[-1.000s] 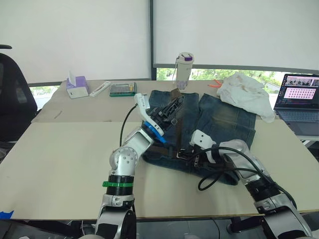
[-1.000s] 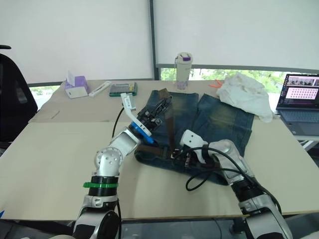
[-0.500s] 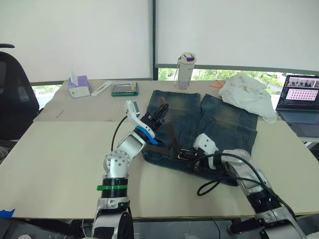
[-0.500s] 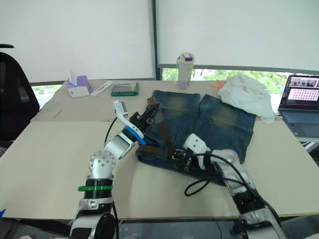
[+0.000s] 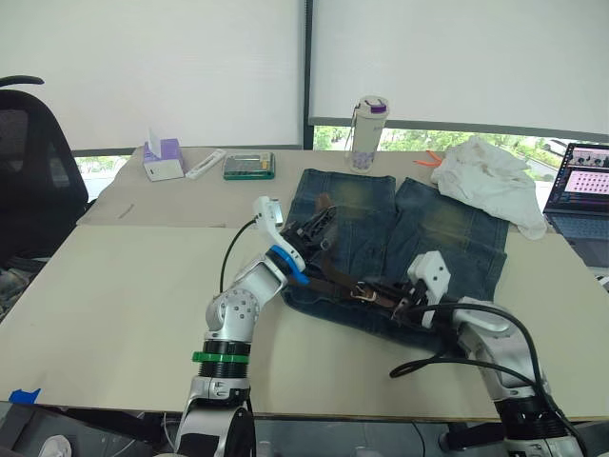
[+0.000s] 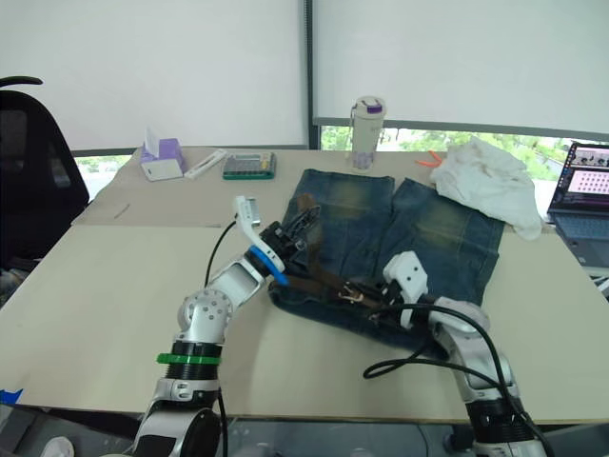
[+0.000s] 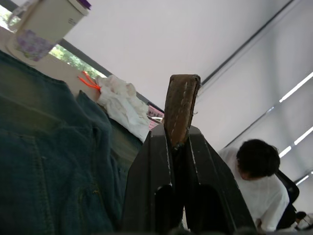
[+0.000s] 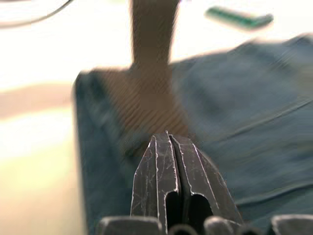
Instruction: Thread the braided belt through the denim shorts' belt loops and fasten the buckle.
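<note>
**Belt tip pinched over the shorts**

The braided belt lies along the waistband of the denim shorts, its silver buckle near the middle. The left gripper is clenched on the belt's brown tip (which pokes up past its fingers). The right gripper is pressed together, grasping nothing visible, above the waistband on the table.

A beige table is filling the middle of the head view. The denim shorts are lying flat at centre right. A white cloth is sitting at upper right, with an open laptop at the right edge. A purple-capped bottle is standing at upper centre. A green case, a white bar-shaped item and a tissue box are lying at upper left.
</note>
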### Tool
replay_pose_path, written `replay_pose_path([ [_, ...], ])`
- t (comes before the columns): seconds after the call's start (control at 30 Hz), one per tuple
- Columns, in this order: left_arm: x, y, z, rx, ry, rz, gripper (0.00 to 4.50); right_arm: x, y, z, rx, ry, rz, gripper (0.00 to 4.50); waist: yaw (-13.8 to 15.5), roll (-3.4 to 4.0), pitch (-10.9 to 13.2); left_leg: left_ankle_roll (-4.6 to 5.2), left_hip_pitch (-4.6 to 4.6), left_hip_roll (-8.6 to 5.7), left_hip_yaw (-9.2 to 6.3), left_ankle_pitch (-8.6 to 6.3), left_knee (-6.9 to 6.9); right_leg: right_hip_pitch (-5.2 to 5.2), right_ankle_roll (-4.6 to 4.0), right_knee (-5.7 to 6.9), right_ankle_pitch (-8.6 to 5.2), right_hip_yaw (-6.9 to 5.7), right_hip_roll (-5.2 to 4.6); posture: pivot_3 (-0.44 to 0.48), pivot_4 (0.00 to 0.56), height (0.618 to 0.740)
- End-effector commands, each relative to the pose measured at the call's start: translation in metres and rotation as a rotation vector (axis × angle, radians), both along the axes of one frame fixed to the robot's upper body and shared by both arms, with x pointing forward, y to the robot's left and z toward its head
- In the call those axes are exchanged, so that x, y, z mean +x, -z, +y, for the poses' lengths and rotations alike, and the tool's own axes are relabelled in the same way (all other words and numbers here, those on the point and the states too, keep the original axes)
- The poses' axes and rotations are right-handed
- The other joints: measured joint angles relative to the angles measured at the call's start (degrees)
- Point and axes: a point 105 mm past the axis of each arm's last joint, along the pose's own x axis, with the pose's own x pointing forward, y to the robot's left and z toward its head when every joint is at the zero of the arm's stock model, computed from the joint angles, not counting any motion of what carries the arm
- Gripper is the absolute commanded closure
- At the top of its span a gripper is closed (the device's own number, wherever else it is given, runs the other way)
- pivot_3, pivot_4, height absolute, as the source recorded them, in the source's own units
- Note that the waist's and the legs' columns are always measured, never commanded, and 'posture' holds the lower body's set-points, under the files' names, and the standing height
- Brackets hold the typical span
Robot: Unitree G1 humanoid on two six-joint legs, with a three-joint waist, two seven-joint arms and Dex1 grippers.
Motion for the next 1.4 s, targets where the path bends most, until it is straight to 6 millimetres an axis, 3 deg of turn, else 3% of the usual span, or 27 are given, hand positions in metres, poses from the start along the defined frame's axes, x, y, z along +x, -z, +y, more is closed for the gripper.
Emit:
replay_pose_path([
  [0.03, -0.008, -0.026, -0.009, -0.040, 0.049, -0.089, 4.50, -0.011, -0.031, 0.011, 0.111, -0.005, -0.048, 3.26, -0.10, 0.00, 0.00, 0.00, 0.01, 0.01, 0.00, 0.00, 0.00, 0.00, 0.00, 0.00, 0.00, 0.00, 0.01, 0.000, 0.150, 0.740],
  [0.13, -0.012, -0.028, -0.013, -0.037, 0.074, -0.110, 4.50, -0.016, -0.048, 0.012, 0.195, 0.013, -0.051, 2.21, -0.17, 0.02, 0.01, 0.00, 0.00, 0.04, 0.00, 0.00, 0.00, 0.00, 0.01, 0.01, -0.01, 0.01, 0.05, 0.000, 0.150, 0.740],
  [0.33, -0.013, -0.031, -0.016, -0.079, 0.095, -0.083, 4.50, -0.014, -0.054, 0.024, 0.128, 0.059, -0.040, 0.09, -0.02, 0.02, 0.02, 0.04, 0.00, -0.03, -0.01, 0.02, 0.00, 0.01, 0.04, 0.00, -0.02, 0.00, 0.01, 0.000, 0.150, 0.740],
  [0.47, -0.014, -0.034, -0.017, -0.118, 0.109, -0.066, 4.50, -0.007, -0.053, 0.040, 0.097, 0.094, -0.020, 0.03, -0.32, 0.03, 0.02, 0.04, 0.00, -0.01, -0.01, 0.02, 0.00, -0.03, 0.04, 0.03, -0.03, 0.01, 0.08, 0.000, 0.150, 0.740],
  [0.8, -0.015, -0.033, -0.016, -0.107, 0.109, -0.061, 4.50, 0.007, -0.058, 0.051, 0.007, 0.201, -0.071, 0.03, -0.30, 0.04, 0.02, 0.05, 0.00, -0.05, -0.03, 0.03, 0.00, -0.04, 0.05, 0.05, -0.03, -0.02, 0.09, 0.000, 0.150, 0.740],
  [1.03, -0.014, -0.031, -0.015, -0.107, 0.095, -0.055, 4.50, 0.007, -0.053, 0.047, -0.052, 0.321, -0.079, 2.20, -0.36, 0.04, 0.02, 0.04, -0.01, -0.04, -0.04, 0.03, 0.00, -0.08, 0.05, 0.07, -0.03, -0.03, 0.10, 0.000, 0.150, 0.740],
  [1.23, -0.013, -0.032, -0.016, -0.105, 0.091, -0.056, 4.50, 0.006, -0.048, 0.042, -0.070, 0.390, -0.073, 4.32, -0.37, 0.04, 0.03, 0.04, -0.02, -0.05, -0.04, 0.03, 0.00, -0.09, 0.05, 0.07, -0.03, -0.03, 0.10, 0.000, 0.150, 0.740],
  [1.4, -0.013, -0.030, -0.016, -0.100, 0.089, -0.055, 4.50, 0.005, -0.049, 0.043, -0.059, 0.392, -0.074, 4.47, -0.54, 0.04, 0.03, 0.04, -0.01, -0.05, -0.04, 0.03, 0.00, -0.09, 0.05, 0.07, -0.03, -0.04, 0.12, 0.000, 0.150, 0.740],
])
